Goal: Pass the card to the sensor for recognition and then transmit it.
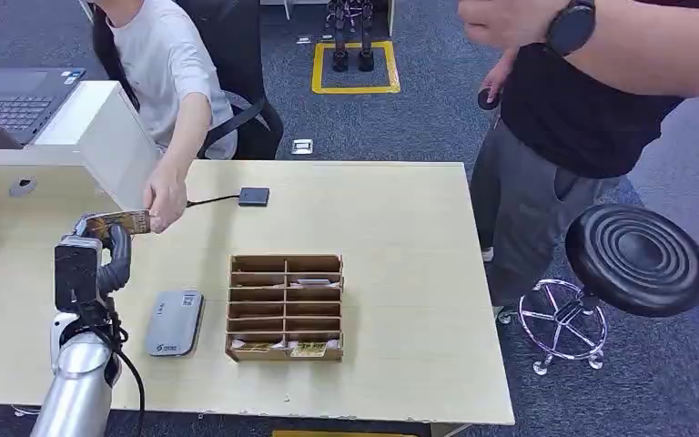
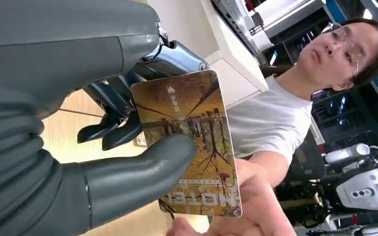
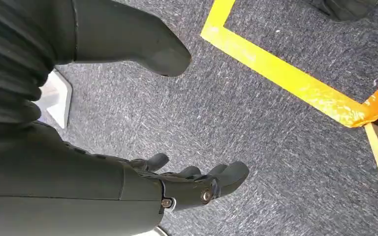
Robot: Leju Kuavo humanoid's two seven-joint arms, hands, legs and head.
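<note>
A handover at the desk: the robot's left hand [image 1: 100,250], raised over the pale wooden table [image 1: 400,237], pinches a glossy golden-brown plastic card printed with an autumn tree scene [image 2: 189,142] between its thick grey thumb and darker fingers [image 2: 113,125], while a seated person in a white T-shirt reaches across and holds the card's far end with one hand [image 1: 166,196]. In the left wrist view the person's fingers still touch the card's free edge. The flat grey rectangular sensor pad [image 1: 174,322] lies on the table just beside the brown wooden multi-slot card rack [image 1: 285,308], well below the lifted card.

The step in hand appears to be taking the card from the person, before its recognition at the sensor. Done well, it calls for the arm to hold steady and level, and for the thumb to keep its pinch firm while the person lets go, before the card is drawn away; a loose pinch risks the card dropping to the table, and pulling back too soon risks a tug-of-war. The right hand [image 3: 197,184] hangs over grey carpet with yellow floor tape [image 3: 285,78], its fingers loosely apart and holding nothing. A second person in dark clothes [image 1: 582,100] stands by a black round stool [image 1: 637,259].
</note>
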